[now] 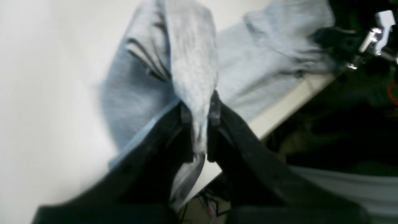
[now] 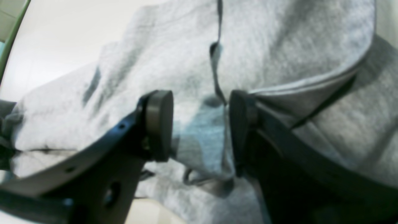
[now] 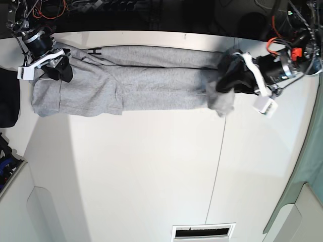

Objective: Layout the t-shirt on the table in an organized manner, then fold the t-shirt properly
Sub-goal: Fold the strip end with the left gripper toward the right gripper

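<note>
Because the t-shirt (image 3: pixel 126 83) lies as a long bunched band along the far edge of the table (image 3: pixel 151 171), I hold it at one end so it can be spread flat before any fold. My left end effector (image 1: pixel 199 107) is clamped on a raised ridge of grey fabric, which lifts that end off the table near the edge. My right end effector (image 2: pixel 199 124) stands with its pads apart over the cloth at the opposite end; a fold sits between them, but it is not gripped. Judgement: layout is unfinished and folding has not begun.
</note>
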You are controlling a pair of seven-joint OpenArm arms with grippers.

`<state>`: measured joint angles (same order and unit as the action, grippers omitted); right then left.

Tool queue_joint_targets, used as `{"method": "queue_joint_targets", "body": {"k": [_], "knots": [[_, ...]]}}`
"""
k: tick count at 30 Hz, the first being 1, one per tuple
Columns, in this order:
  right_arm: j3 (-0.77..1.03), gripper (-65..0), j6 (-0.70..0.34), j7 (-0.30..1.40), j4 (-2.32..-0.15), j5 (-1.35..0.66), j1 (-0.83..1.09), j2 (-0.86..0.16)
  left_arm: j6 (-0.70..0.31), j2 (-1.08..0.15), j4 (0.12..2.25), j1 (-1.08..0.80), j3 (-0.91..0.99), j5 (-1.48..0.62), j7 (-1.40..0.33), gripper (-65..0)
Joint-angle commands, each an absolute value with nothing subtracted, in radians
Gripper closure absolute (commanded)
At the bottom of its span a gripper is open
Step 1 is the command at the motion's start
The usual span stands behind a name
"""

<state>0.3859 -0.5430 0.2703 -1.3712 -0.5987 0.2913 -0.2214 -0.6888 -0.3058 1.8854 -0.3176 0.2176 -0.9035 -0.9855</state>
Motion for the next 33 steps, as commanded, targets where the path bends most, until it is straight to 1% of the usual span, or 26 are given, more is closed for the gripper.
{"method": "queue_joint_targets", "body": {"k": [1, 3, 6, 9, 10, 13, 14, 15, 21, 24, 25, 28, 29, 33], "knots": [[0.39, -29.3, -0.554, 0.25, -1.384, -0.614, 0.289, -0.235, -0.698, -0.292, 1.897, -0.296, 0.187, -0.892, -0.93, 0.0], [0.39, -29.3, -0.554, 0.25, -1.384, -0.614, 0.289, -0.235, -0.696, -0.242, 1.885, -0.272, 0.119, -0.81, -0.894, 0.0], [0.39, -29.3, -0.554, 0.25, -1.384, -0.614, 0.289, -0.235, -0.692, -0.166, 1.84, -0.236, 0.046, -0.71, -0.884, 0.0], [0.39, -29.3, -0.554, 0.25, -1.384, -0.614, 0.288, -0.236, -0.692, -0.113, 1.77, -0.205, -0.004, -0.669, -0.864, 0.0], [0.39, -29.3, -0.554, 0.25, -1.384, -0.614, 0.286, -0.236, -0.692, -0.102, 1.749, -0.195, -0.02, -0.668, -0.864, -3.9], [0.391, -29.3, -0.554, 0.251, -1.385, -0.629, 0.276, -0.237, -0.693, -0.077, 1.717, -0.18, -0.061, -0.669, -0.864, -26.0], [0.391, -29.3, -0.554, 0.251, -1.39, -0.651, 0.274, -0.238, -0.693, -0.068, 1.715, -0.181, -0.076, -0.669, -0.864, -30.8], [0.394, -29.3, -0.554, 0.251, -1.4, -0.669, 0.272, -0.238, -0.693, -0.062, 1.715, -0.183, -0.088, -0.668, -0.868, -32.7], [0.412, -29.3, -0.554, 0.293, -1.552, -0.676, 0.272, -0.239, -0.693, -0.061, 1.715, -0.188, -0.173, -0.669, -0.864, -32.7], [0.437, -29.6, -0.545, 0.318, -1.618, -0.645, 0.272, -0.248, -0.693, -0.061, 1.715, -0.188, -0.196, -0.669, -0.862, -32.7], [0.444, -31.6, -0.529, 0.322, -1.623, -0.635, 0.272, -0.257, -0.693, -0.061, 1.715, -0.188, -0.196, -0.669, -0.863, -32.7], [0.456, -43.1, -0.44, 0.339, -1.623, -0.587, 0.272, -0.304, -0.693, -0.062, 1.715, -0.185, -0.179, -0.669, -0.863, -32.7], [0.459, -45.1, -0.416, 0.341, -1.623, -0.577, 0.273, -0.321, -0.693, -0.062, 1.715, -0.186, -0.166, -0.669, -0.862, -32.7], [0.467, -45.1, -0.399, 0.384, -1.608, -0.576, 0.275, -0.378, -0.693, -0.062, 1.715, -0.186, -0.088, -0.669, -0.862, -32.7]]}}
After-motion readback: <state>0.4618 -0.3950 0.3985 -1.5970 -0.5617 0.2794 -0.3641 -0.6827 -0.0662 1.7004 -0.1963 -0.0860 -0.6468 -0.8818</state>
